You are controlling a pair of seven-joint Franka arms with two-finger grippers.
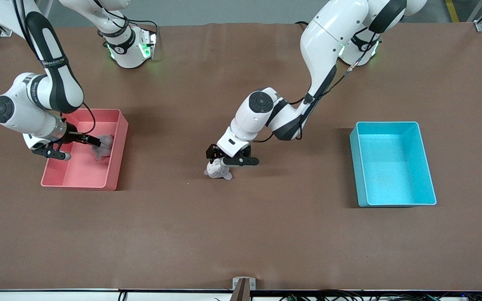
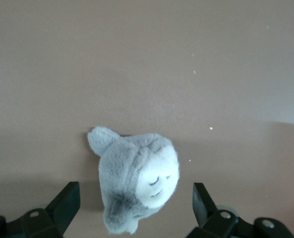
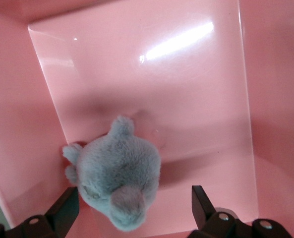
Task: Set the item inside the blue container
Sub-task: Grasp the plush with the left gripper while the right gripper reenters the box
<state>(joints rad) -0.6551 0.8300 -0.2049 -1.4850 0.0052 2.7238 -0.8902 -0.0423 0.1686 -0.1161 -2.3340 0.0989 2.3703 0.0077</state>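
— While the blue container (image 1: pixel 393 163) sits open-topped toward the left arm's end of the tabletop (image 1: pixel 241 234), where is the item?

— A grey-and-white plush toy (image 1: pixel 218 170) lies on the bare tabletop near the middle, well apart from that container. The left gripper (image 1: pixel 225 162) hangs low over it, jaws spread wide to either side, nothing grasped.

— And the other arm?

— The right gripper (image 1: pixel 75 146) reaches into the pink bin (image 1: pixel 117 155), jaws released around a grey plush (image 3: pixel 118 171) lying on its floor by one wall.
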